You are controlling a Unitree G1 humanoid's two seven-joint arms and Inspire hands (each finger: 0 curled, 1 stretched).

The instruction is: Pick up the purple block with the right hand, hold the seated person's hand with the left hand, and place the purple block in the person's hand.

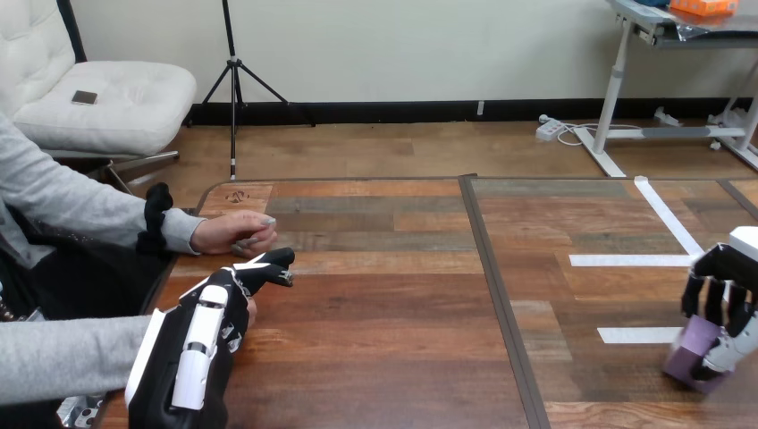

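The purple block [686, 356] is at the table's right edge, tilted a little. My right hand [726, 273] comes down on it from above, fingers curled over its top and the thumb against its right side. My left hand [207, 332] is at the lower left, lying over the person's nearer hand [251, 312], of which just a sliver shows past my hand's edge. I cannot tell whether it grips that hand. The person's farther hand [234, 234] rests on the table just beyond, apart from my left hand.
The wooden table [384, 295] has a dark seam [497, 295] running front to back down its middle. White tape strips [630, 260] lie on the right half near the block. The person's grey sleeves [63, 357] come in from the left edge.
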